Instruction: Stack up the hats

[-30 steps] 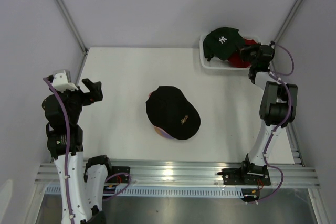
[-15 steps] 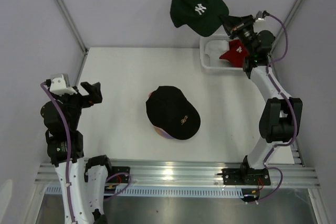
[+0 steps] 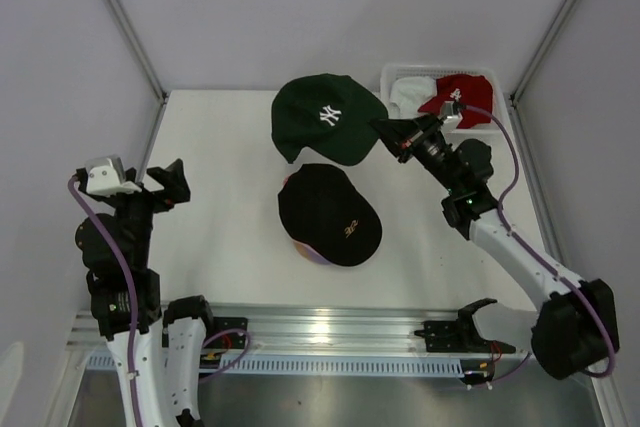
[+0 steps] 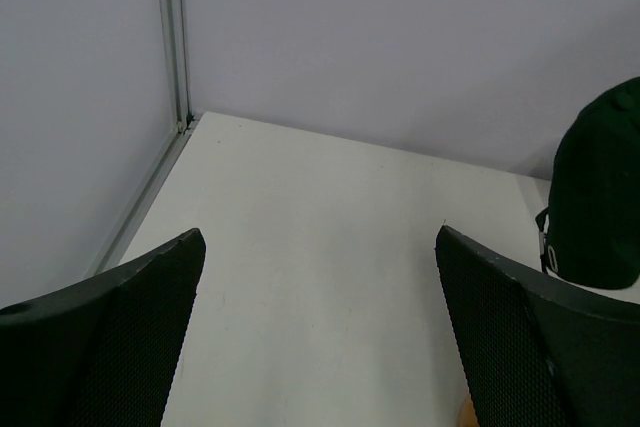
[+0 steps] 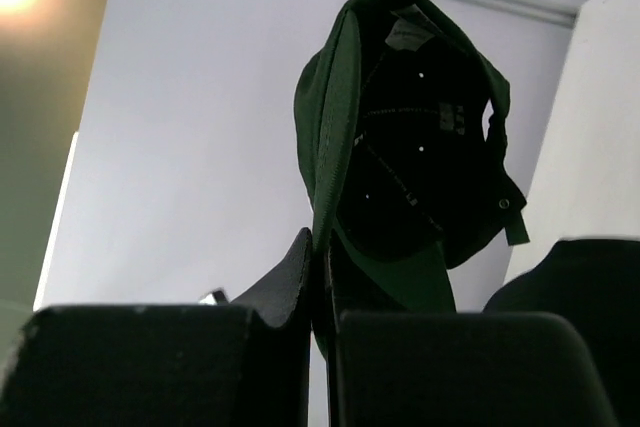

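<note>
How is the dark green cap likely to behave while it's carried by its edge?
Probably light: the right hand holds the dark green cap aloft by one pinched edge alone. Its crown shows a domed shape, so it seems fairly self-supporting, though the fabric may sag or swing. Being cloth, it is likely not slippery.

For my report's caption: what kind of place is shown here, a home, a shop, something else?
Probably a robot test cell in a lab: a white table closed in by plain grey panels, and a left arm and right arm bolted to an aluminium rail at its near edge.
</note>
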